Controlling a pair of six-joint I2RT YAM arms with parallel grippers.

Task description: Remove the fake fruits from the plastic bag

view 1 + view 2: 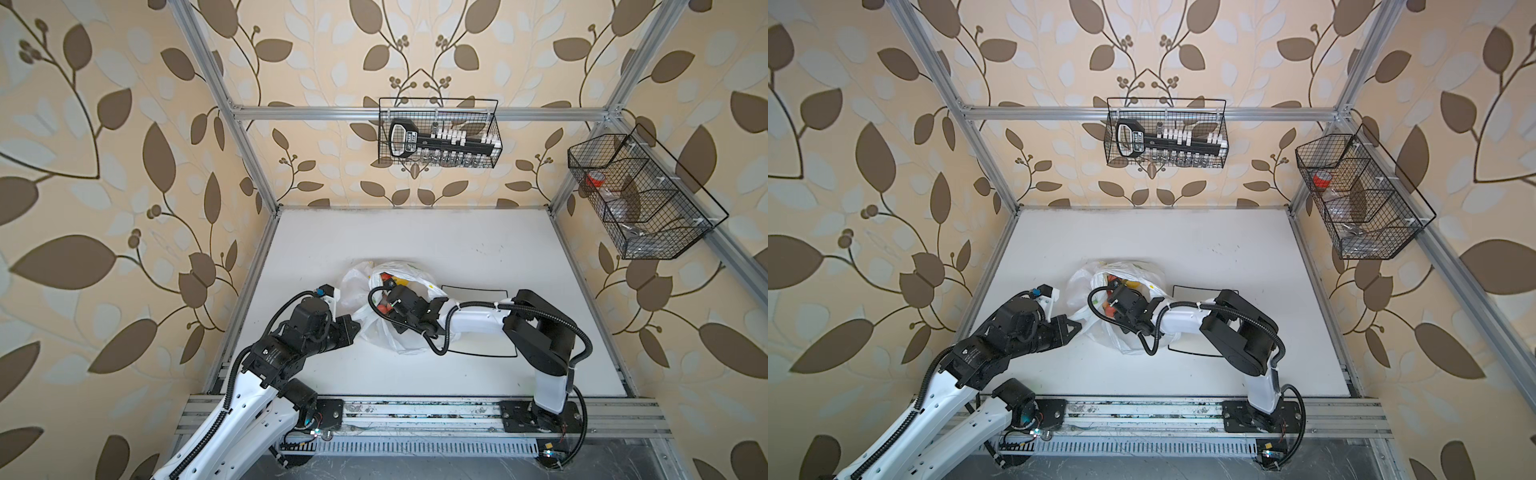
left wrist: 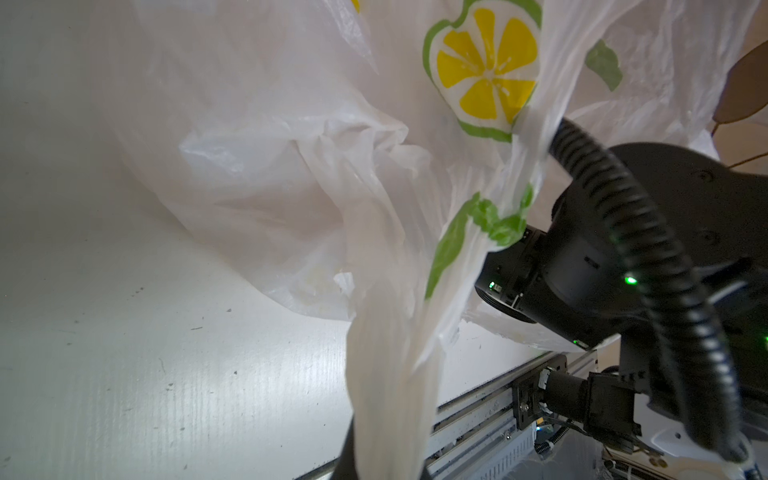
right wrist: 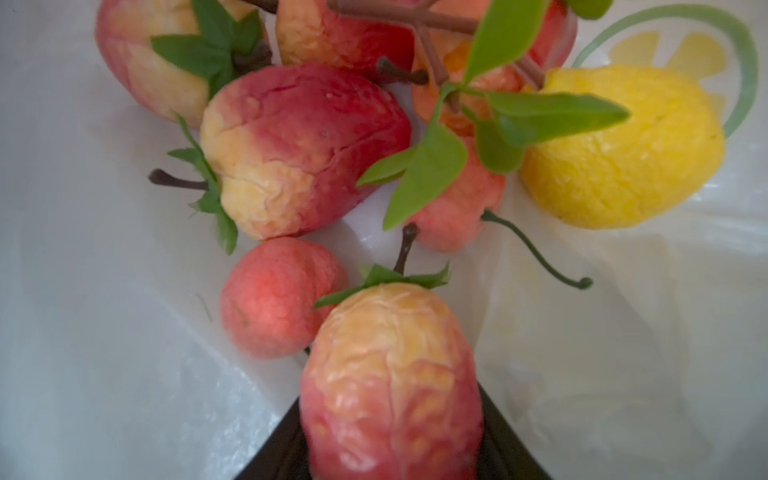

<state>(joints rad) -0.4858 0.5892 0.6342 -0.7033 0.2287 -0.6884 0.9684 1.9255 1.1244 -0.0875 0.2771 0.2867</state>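
Note:
The plastic bag (image 1: 395, 340) (image 1: 1125, 336), white with lemon-slice prints, lies crumpled mid-table. My left gripper (image 1: 355, 328) (image 2: 386, 465) is shut on a twisted loop handle of the bag (image 2: 390, 374) and holds it taut. My right arm reaches into the bag's mouth. Inside, my right gripper (image 3: 390, 436) is part open around a red-yellow fake fruit (image 3: 390, 374) with a green top. Beyond it lie several more fake fruits: a big red-yellow one (image 3: 299, 145), a small round pink one (image 3: 278, 299) and a yellow lemon (image 3: 623, 153) with green leaves.
A square white plate with a black rim (image 1: 482, 343) (image 1: 1187, 345) lies right of the bag, partly under my right arm. Two wire baskets hang on the walls, one at the back (image 1: 436, 133) and one on the right (image 1: 640, 195). A metal rail (image 1: 415, 411) runs along the front edge.

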